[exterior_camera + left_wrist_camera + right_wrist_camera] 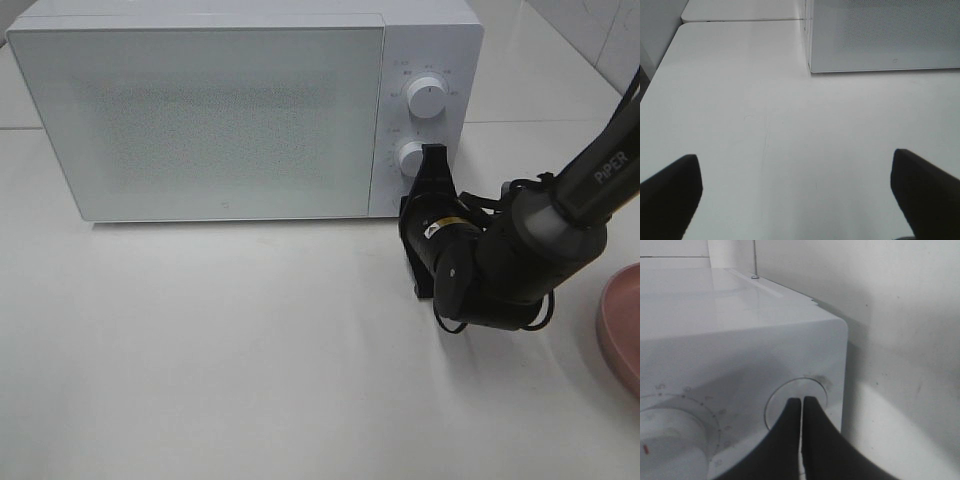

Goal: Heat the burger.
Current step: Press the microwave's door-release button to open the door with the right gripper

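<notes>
Black right gripper [801, 403], jaws together, against lower microwave knob [795, 389]; left gripper [795, 159] wide apart.

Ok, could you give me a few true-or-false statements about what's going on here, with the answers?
1. The microwave door is closed. True.
2. The right gripper is wide open. False: it is shut, with its tips at the lower knob.
3. The burger lies on the pink plate. False: only the plate's edge shows, and no burger is in view.
4. The left gripper is open and holds nothing. True.
</notes>
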Controlling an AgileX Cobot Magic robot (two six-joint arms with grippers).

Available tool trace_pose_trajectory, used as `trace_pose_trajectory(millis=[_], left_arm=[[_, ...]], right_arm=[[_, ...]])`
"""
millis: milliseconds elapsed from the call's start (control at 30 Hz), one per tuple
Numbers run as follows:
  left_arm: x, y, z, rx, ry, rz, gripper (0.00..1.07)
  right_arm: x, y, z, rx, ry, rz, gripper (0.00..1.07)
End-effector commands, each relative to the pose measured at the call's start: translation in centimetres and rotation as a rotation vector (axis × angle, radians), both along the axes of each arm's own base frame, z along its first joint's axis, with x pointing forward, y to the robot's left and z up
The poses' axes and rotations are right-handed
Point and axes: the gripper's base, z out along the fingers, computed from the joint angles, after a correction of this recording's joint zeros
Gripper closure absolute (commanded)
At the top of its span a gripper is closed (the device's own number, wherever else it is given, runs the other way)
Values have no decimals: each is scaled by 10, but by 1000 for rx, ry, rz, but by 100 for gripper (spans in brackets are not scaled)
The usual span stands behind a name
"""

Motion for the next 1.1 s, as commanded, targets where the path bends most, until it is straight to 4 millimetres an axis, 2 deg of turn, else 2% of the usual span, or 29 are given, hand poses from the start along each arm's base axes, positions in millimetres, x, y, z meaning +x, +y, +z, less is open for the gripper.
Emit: trace_pose_trajectory(millis=[33, 600, 967, 1100], left_arm=[[-2, 0, 0, -7, -31, 2, 12], [-2, 0, 0, -7, -29, 2, 12], [-2, 0, 0, -7, -29, 2, 12], [-2, 0, 0, -7, -29, 2, 12]], right_arm=[[4, -1, 2, -20, -9, 2, 107], [21, 0, 9, -15, -52, -7, 107], [33, 1, 25, -31, -190, -56, 107], [43, 6, 30, -32, -233, -58, 107]])
